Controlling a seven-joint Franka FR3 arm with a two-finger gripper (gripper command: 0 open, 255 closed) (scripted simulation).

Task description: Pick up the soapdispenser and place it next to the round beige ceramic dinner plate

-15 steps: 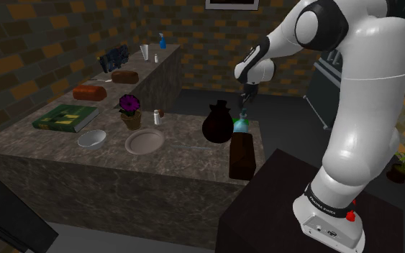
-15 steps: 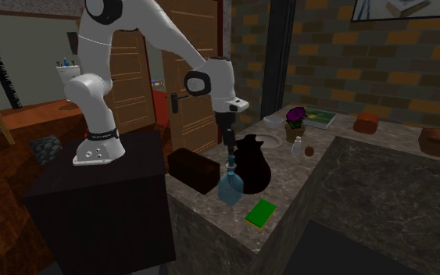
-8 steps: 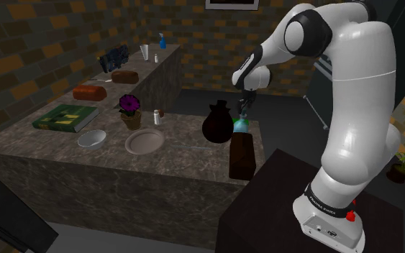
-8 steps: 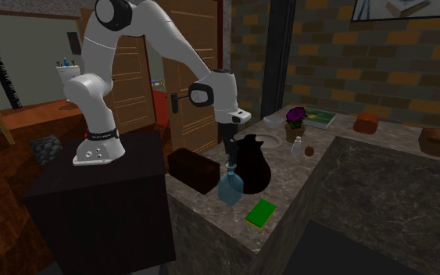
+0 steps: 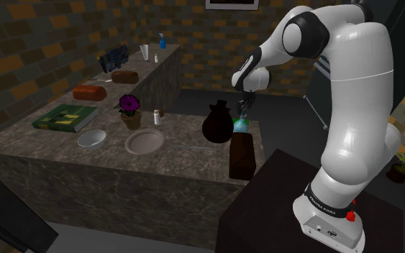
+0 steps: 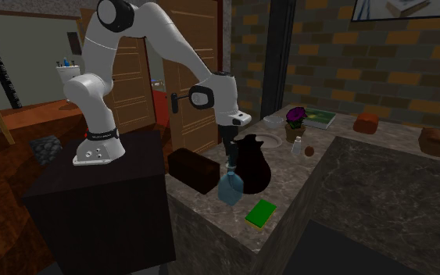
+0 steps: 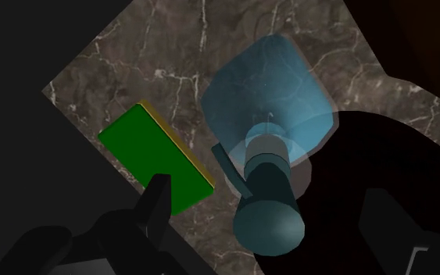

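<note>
Sinking lower, I am settling my gripper (image 6: 227,150), fingers spread, around the blue soap dispenser (image 6: 230,186) standing beside the black vase (image 6: 252,166), well apart from the plate (image 5: 144,141), readying the grasp.

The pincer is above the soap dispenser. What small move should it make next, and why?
Probably lower a little, then close. The pincer is open: its fingers stand apart on either side of the blue soap dispenser pump and do not touch it, so nothing is held. The black vase stands close beside the dispenser, so a straight descent seems safest.
</note>
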